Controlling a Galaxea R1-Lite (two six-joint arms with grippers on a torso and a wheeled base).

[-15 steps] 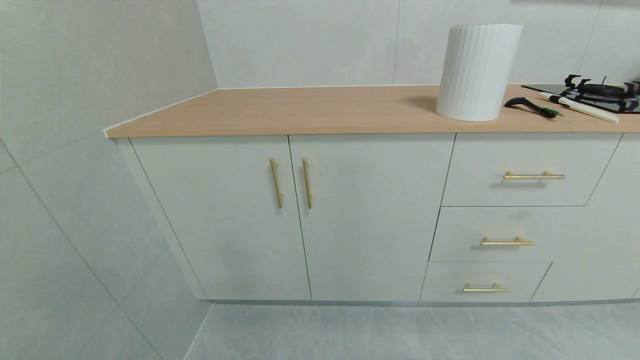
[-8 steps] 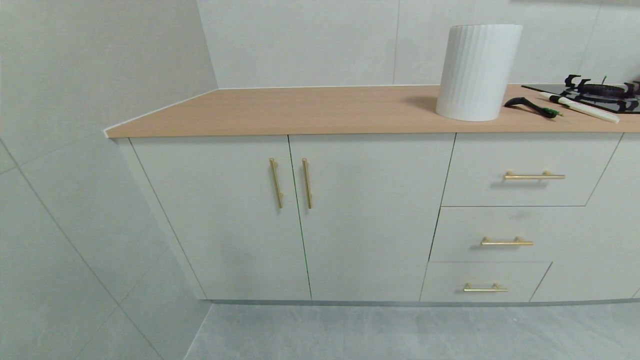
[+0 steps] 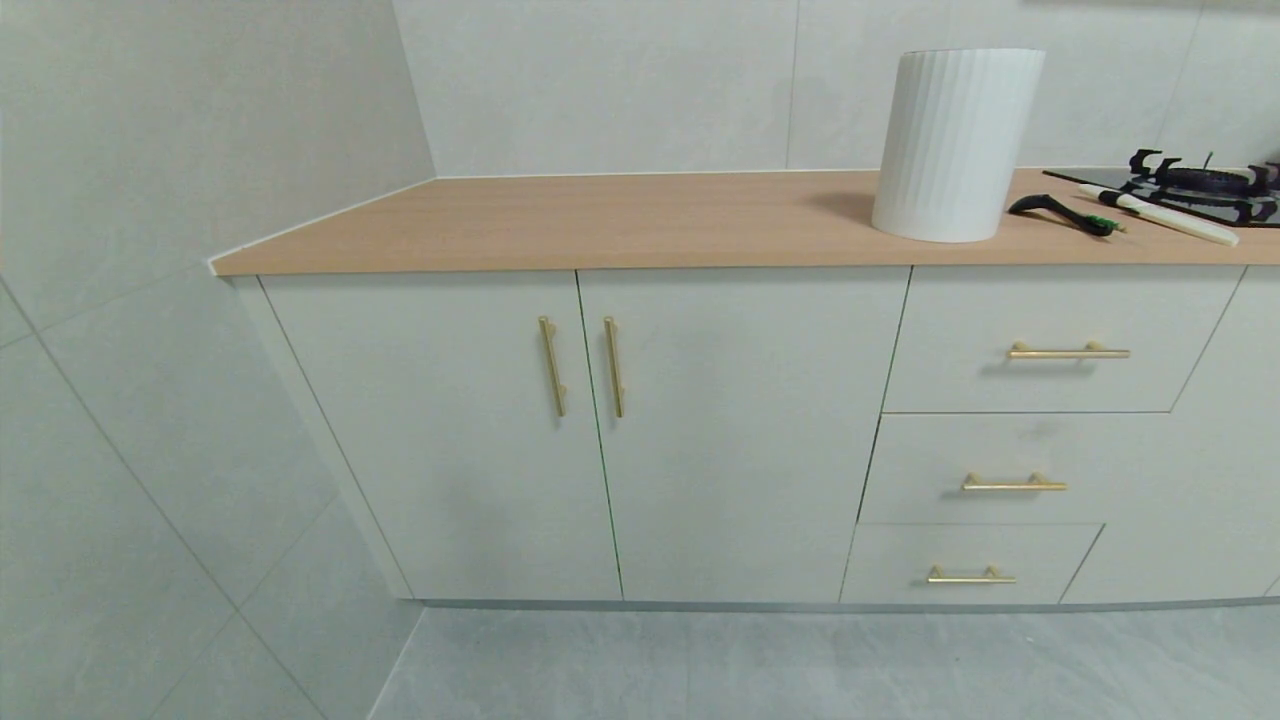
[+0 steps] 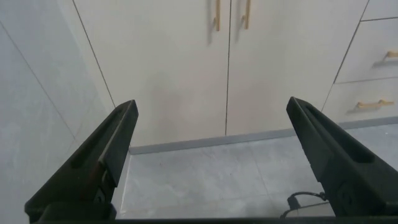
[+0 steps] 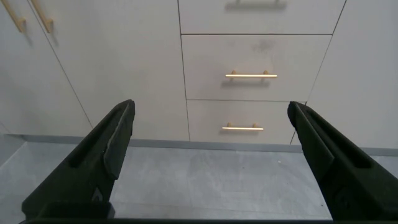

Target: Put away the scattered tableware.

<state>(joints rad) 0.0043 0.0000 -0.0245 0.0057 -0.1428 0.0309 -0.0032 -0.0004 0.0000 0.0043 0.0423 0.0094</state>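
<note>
Your left gripper has its jaws spread wide with nothing between them. It hangs low in front of the double cabinet doors, with their paired brass handles straight ahead and the grey floor beneath. Your right gripper is just as wide apart and empty. It faces the drawer stack, with the two lower drawer pulls framed between the fingers.

From the head view, look up to the wooden countertop. The white ribbed container stands upright near the front edge, above the top drawer. Just beside it, on the side toward the stove, lies the black utensil, flat on the wood with its green tip pointing away from the container. Next comes the white utensil, also flat, lying at an angle by the front edge of the black gas hob. Whether it touches the hob, I cannot tell. Both utensils are well apart from your grippers, up on the counter.
</note>
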